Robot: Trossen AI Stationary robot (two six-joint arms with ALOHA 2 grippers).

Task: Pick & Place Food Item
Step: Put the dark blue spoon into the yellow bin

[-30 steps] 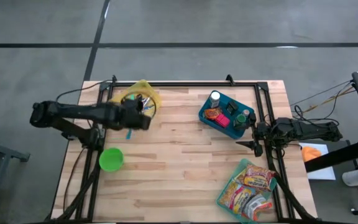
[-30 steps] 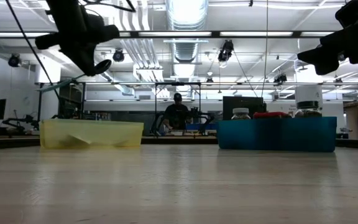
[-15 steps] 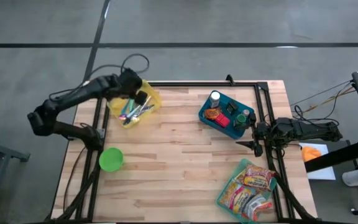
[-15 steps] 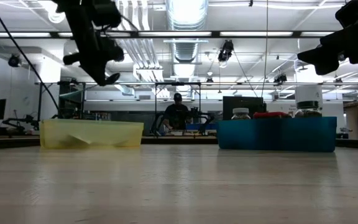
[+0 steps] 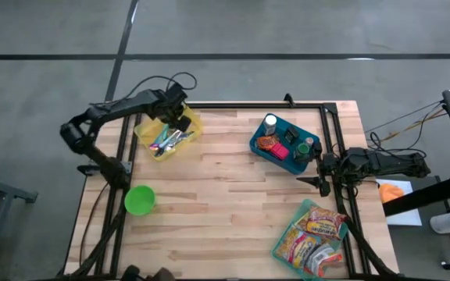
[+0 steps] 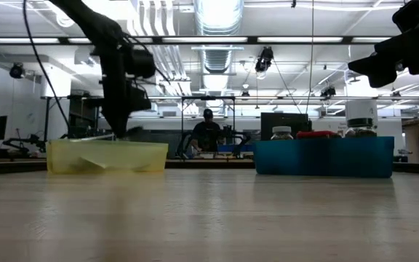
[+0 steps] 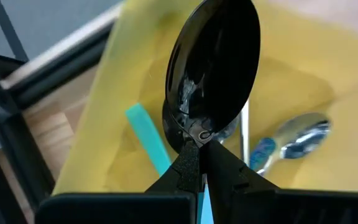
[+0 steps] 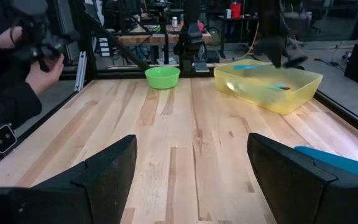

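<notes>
looks like a robotics lab or workshop: exposed ceiling ducts (image 6: 217, 29), strip lights, benches of gear, bare concrete floor (image 5: 225, 31)

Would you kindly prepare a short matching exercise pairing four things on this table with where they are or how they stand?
Things:
1. black spoon
2. green bowl
3. blue bin
4. right pincer

Places or states:
a. holds jars and other food items
b. open, waiting at the table's right edge
c. clamped in the left pincer over the yellow bin
d. alone near the table's left edge

Pairs: 1-c, 2-d, 3-a, 4-b
</notes>
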